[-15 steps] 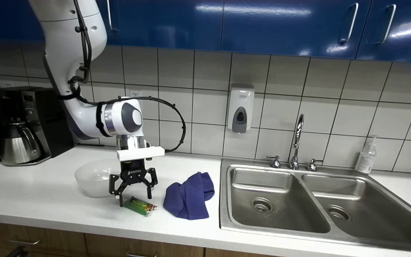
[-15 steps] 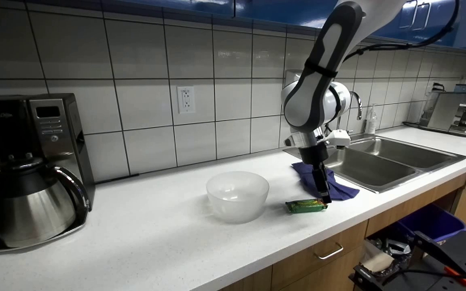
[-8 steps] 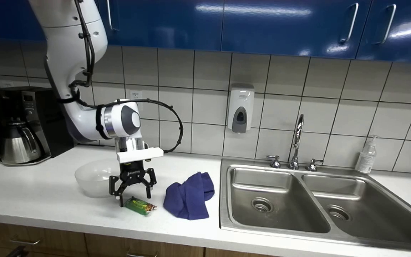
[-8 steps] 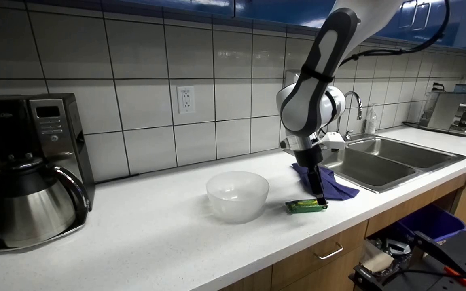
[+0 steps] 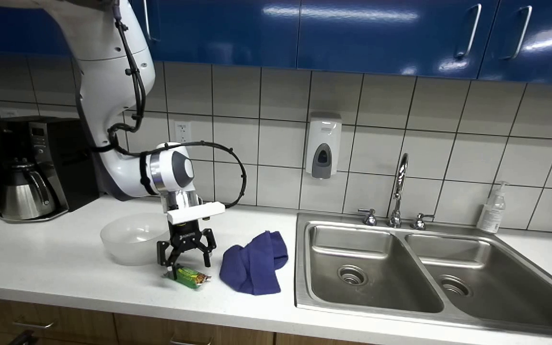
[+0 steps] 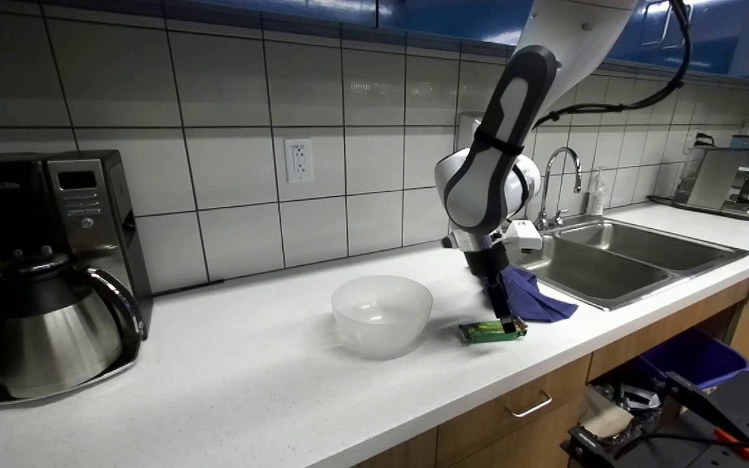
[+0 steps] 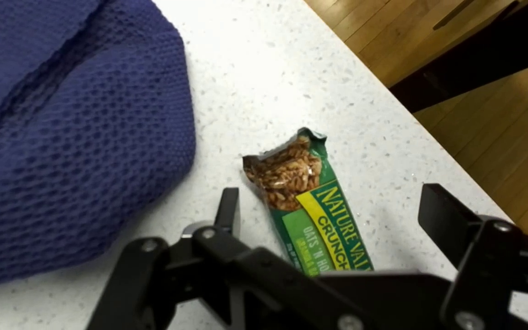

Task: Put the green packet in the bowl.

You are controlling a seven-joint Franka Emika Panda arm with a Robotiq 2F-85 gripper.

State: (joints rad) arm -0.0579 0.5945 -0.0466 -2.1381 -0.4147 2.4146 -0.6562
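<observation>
Against half a second ago, the arm (image 5: 110,91) sits lower in both exterior views. In an exterior view one of the fingers (image 5: 174,273), which stood just beside the end of the green packet (image 5: 190,278), now overlaps it in our line of sight. Packet and bowl (image 6: 381,338) look unmoved. We read this as lining up for the grasp; the lift and the carry remain to be done.

Packet: flat on the bench (image 6: 218,390), near the front edge, outside the bowl. It lies between bowl and cloth (image 5: 254,266); the bowl stands farther back from that edge.

Fingers: spread wide, gripping nothing. In the wrist view they stand either side of the packet, its brown-printed end jutting out ahead. It looks nearer the finger on the cloth's side. Whether the tips are down at packet height, we cannot tell.

Pose: the arm reaches down from above, fingers pointing at the bench, tips appearing to lean toward the front edge.

Risk, our estimate: one finger may meet the packet first and nudge it along the bench.
</observation>
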